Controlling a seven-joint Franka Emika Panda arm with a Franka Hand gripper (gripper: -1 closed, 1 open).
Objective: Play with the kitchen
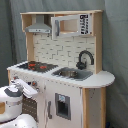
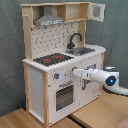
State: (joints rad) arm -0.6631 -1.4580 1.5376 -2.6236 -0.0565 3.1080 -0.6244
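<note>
Toy kitchen (image 2: 55,75) standing on a light-wood table (image 2: 95,112) before a grey curtain (image 2: 10,50), seen in both exterior views. Black-red hob (image 2: 52,59) beside a silver sink (image 2: 85,50) with black faucet (image 2: 75,39); grey hood (image 2: 48,21) above. White robot arm (image 2: 102,77) reaching toward the knob panel (image 2: 62,75) over the oven door (image 2: 64,96), end effector (image 2: 75,72) right at the front face (finger opening impossible to tell).

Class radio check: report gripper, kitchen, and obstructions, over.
Gripper at the kitchen front panel, by the knobs. Finger state unclear. Nothing blocking seen.
</note>
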